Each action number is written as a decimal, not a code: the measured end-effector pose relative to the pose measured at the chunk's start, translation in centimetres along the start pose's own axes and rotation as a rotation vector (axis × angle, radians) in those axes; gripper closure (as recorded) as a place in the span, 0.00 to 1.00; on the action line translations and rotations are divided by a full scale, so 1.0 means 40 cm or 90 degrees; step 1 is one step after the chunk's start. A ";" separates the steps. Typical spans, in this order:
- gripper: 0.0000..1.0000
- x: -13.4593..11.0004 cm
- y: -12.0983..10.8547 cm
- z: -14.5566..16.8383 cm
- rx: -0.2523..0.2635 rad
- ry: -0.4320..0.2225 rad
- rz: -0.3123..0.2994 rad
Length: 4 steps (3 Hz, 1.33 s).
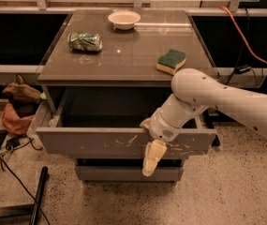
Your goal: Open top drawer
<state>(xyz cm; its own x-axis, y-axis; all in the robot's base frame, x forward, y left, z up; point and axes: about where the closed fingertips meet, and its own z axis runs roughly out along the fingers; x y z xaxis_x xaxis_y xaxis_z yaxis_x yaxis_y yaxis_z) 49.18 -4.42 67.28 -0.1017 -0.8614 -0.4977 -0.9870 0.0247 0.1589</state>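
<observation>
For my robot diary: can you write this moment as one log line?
top drawer: pulled out | gripper: at its front panel | tabletop: can, bowl, sponge

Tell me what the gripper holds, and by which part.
The gripper straddles the upper edge of the top drawer, on its front panel; it is open, not gripping.

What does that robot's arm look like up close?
The arm is smooth, white, rounded tubing with a bulbous joint and small dark dots along its shell; no loose cables show. The gripper, at the top drawer's front edge, is cream-yellow.
</observation>
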 end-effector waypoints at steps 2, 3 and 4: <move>0.00 -0.004 0.018 0.019 -0.024 0.001 -0.002; 0.00 -0.008 0.037 0.019 -0.037 0.003 0.001; 0.00 -0.006 0.090 0.011 -0.056 0.011 0.012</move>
<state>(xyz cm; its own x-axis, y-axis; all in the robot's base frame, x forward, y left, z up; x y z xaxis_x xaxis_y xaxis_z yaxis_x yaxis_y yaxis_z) 45.58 -3.88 67.59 -0.1174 -0.8699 -0.4791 -0.9701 -0.0027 0.2427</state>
